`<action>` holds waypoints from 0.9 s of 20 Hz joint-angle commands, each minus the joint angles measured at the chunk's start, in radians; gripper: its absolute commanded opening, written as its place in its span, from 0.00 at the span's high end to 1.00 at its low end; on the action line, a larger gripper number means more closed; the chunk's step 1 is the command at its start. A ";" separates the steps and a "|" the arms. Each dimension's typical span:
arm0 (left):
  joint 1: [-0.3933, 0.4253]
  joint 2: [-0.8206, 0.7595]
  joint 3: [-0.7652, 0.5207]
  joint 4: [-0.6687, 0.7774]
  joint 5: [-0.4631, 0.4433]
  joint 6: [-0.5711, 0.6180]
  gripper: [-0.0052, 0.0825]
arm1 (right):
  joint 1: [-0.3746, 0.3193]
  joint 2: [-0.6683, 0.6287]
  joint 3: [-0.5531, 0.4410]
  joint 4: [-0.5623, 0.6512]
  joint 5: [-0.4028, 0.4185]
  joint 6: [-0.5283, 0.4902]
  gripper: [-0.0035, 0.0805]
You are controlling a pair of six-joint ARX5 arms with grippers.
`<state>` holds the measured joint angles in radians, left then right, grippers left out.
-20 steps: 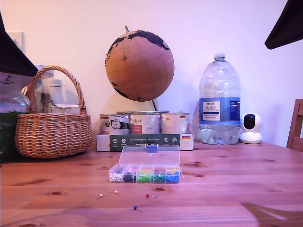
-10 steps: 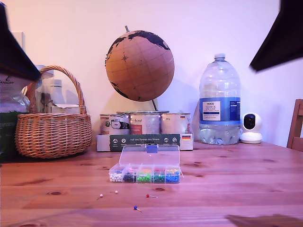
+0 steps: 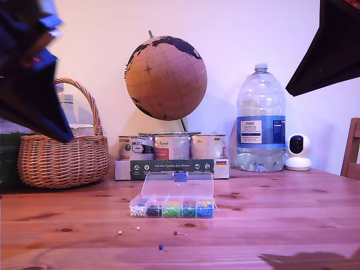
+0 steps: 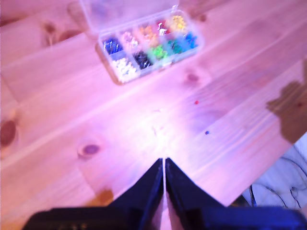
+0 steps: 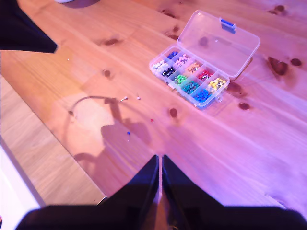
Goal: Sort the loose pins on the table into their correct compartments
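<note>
Here the clear box (image 3: 172, 201) sits open mid-table (image 3: 270, 225), lid tipped back, blue clasp (image 3: 180, 176) on its rim; its compartments (image 5: 188, 79) show sorted white, black, green, blue, pink, red and yellow heads; four loose pins lie on bare wood just in front: pink (image 3: 120, 232), white (image 3: 138, 228), red (image 3: 175, 232), blue (image 3: 160, 246); my first gripper (image 4: 164, 165) and my second gripper (image 5: 160, 163) both hang above the wood, jaws pressed together, holding nothing.
</note>
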<state>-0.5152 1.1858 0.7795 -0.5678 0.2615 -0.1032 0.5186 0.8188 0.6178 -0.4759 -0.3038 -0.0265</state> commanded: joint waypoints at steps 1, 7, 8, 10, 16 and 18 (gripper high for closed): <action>-0.010 0.063 0.045 -0.049 -0.002 -0.005 0.97 | 0.005 0.009 -0.014 0.015 0.005 0.000 0.97; -0.057 0.246 0.215 -0.193 -0.069 -0.055 0.79 | 0.005 0.016 -0.014 0.015 0.053 0.000 0.97; -0.068 0.270 0.227 -0.198 -0.072 -0.055 0.79 | 0.005 0.017 -0.014 0.015 0.053 0.000 0.97; -0.089 0.307 0.239 -0.196 -0.090 -0.070 0.79 | 0.005 0.019 -0.014 0.020 0.053 0.000 0.97; -0.145 0.393 0.242 -0.164 -0.166 -0.103 0.79 | 0.004 0.021 -0.014 0.023 0.074 0.000 0.97; -0.155 0.429 0.255 -0.149 -0.166 -0.126 0.79 | 0.004 0.021 -0.014 0.023 0.079 0.000 0.97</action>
<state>-0.6643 1.5841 1.0210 -0.7239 0.0978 -0.2169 0.5186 0.8352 0.6178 -0.4622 -0.2260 -0.0265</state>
